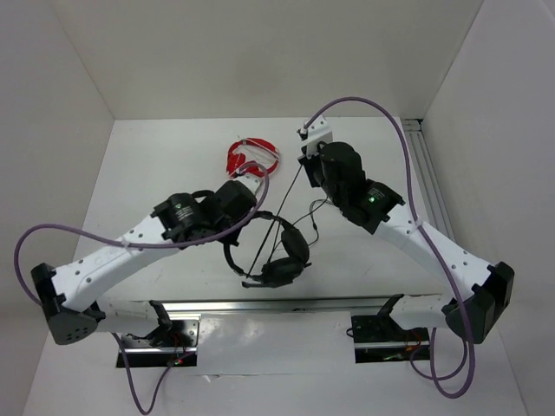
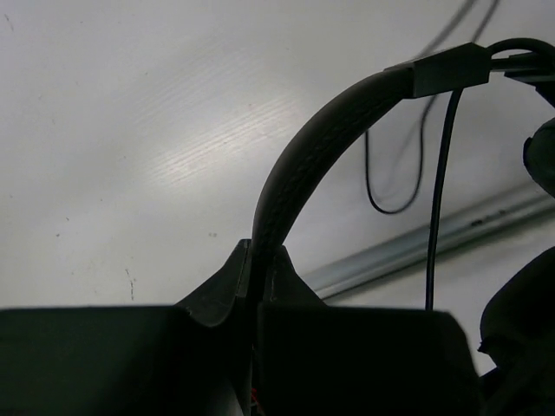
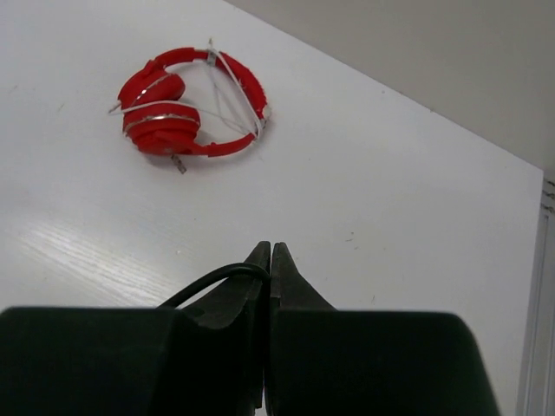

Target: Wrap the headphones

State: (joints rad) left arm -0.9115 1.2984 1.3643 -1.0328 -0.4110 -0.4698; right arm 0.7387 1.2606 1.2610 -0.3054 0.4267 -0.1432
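1. The white surface [image 1: 156,173] carries the whole job. Both arms reach in over its middle from the near edge.
2. The headphones [image 1: 282,251] sit near the centre, between the two arms. The headband [image 2: 303,156] arches up and the earcups are at the near end. I cannot tell whether the earcups rest on the surface or hang just above it.
3. The red headphones [image 1: 251,158] lie further back, already bound with a pale cord. They are no part of this task.
4. The left gripper [image 2: 260,260] is clamped narrow on the headband, steadying the set.
5. The right gripper [image 3: 270,256] is pinched shut on the cable [image 3: 208,282], up and behind the headset.
6. The cable runs in a fairly straight line from that pinch down toward the earcups, and a loose loop trails to the right.
7. Step in hand, as I judge it: an early stage of winding, with the set anchored and the cord drawn out and a turn begun around the band.
8. The next move likely calls for the right gripper to carry the cord around the headband under light tension while the left gripper holds firm. Slack or a slipped pinch would spoil the turn.
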